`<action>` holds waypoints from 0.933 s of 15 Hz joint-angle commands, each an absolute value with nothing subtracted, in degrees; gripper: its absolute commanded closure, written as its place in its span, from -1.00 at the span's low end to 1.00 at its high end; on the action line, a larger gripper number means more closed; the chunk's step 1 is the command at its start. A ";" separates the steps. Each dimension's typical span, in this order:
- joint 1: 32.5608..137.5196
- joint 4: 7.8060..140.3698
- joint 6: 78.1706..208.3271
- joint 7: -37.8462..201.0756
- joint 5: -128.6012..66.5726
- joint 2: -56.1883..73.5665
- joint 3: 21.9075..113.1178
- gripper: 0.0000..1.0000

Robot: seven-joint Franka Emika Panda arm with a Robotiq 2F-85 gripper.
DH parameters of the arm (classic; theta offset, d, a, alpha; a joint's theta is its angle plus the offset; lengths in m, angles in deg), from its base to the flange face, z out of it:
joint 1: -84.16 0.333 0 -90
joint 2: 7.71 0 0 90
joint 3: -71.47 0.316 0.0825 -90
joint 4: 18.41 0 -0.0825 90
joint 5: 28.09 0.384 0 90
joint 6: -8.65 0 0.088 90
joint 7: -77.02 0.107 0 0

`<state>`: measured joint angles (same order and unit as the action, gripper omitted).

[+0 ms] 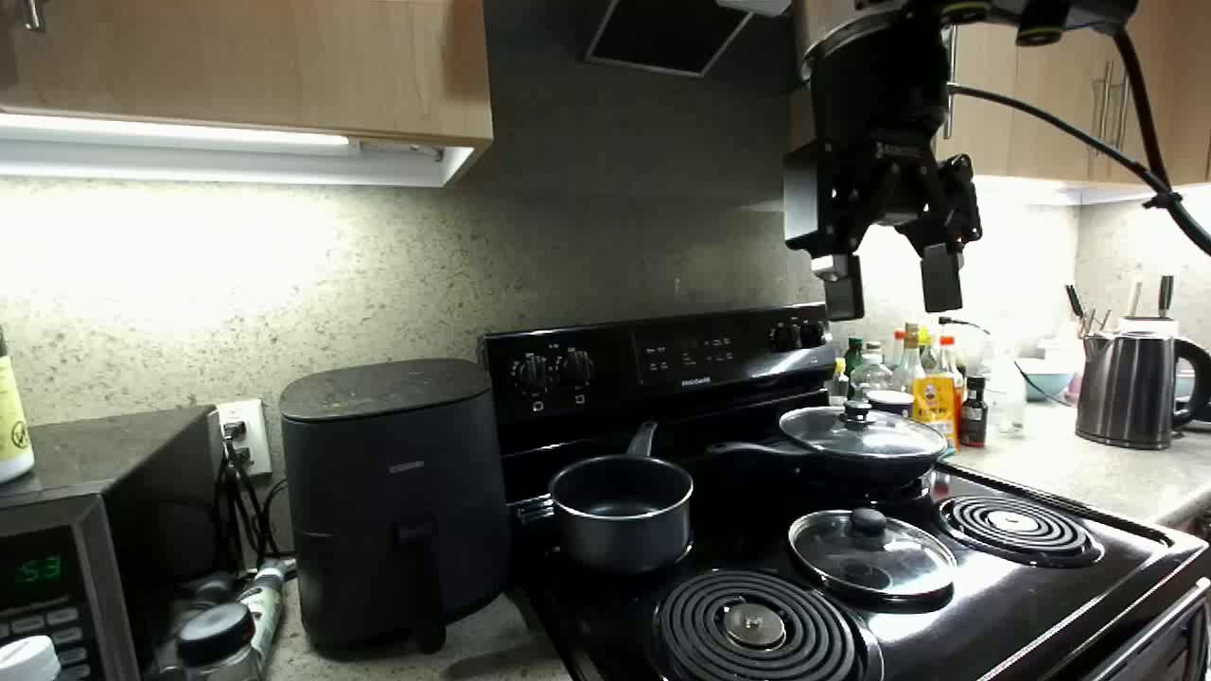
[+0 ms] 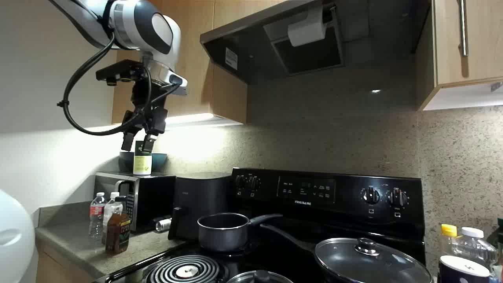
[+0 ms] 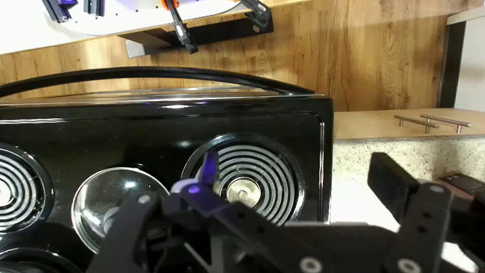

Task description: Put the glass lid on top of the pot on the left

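The glass lid lies flat on the black stovetop, with a shiny metal rim and a dark centre knob. Its top edge shows in an exterior view, and it is partly behind the gripper in the wrist view. The small deep grey pot stands uncovered at the back of the stove, beside the air fryer; it shows in both exterior views and cannot be made out in the wrist view. My gripper is open and empty, pointing down high above the stove; its fingers show in the wrist view.
A wide dark pan with its own glass lid sits on a back burner. Coil burners flank the lid. A black air fryer, bottles and a kettle stand around the stove. A range hood hangs above.
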<state>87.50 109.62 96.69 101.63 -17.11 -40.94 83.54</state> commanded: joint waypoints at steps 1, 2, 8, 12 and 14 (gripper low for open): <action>87.31 109.45 96.51 101.56 -17.07 -40.89 83.67 -1.00; 87.31 109.45 96.51 101.56 -17.07 -40.89 83.67 -1.00; 86.05 110.71 97.17 100.58 -18.11 -39.07 82.34 -1.00; 83.13 113.06 98.54 100.31 -21.34 -34.81 79.49 -1.00; 81.52 113.84 99.09 100.48 -22.24 -31.50 77.43 -1.00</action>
<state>83.61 112.82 97.54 101.36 -20.73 -35.77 79.49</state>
